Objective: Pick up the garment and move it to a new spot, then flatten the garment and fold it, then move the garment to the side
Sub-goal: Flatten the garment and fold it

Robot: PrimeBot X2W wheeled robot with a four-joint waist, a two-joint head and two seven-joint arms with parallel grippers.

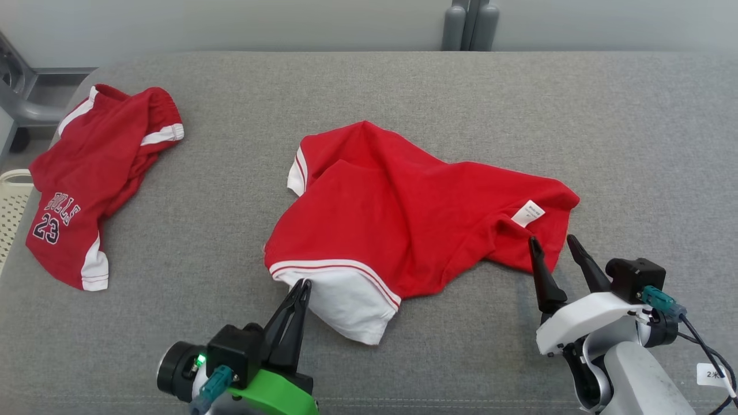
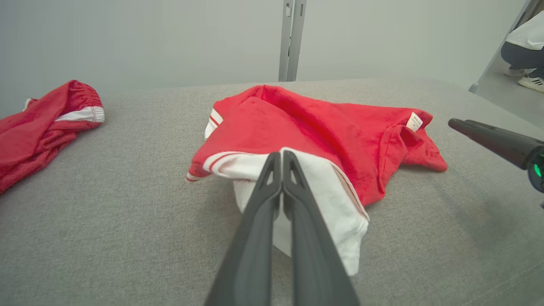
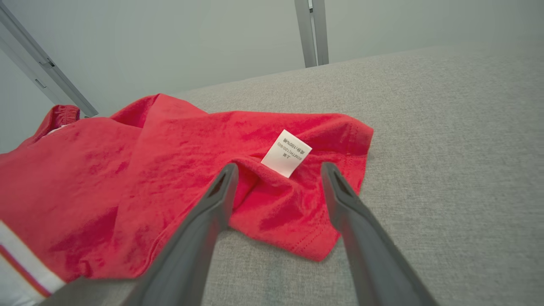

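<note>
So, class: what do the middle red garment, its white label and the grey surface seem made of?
Red garment: soft matte knit, probably cotton; it creases limply and has stitched hems. White label: thin printed fabric or paper, hard to tell. Grey surface: coarse matte woven cloth, with flecked texture.
</note>
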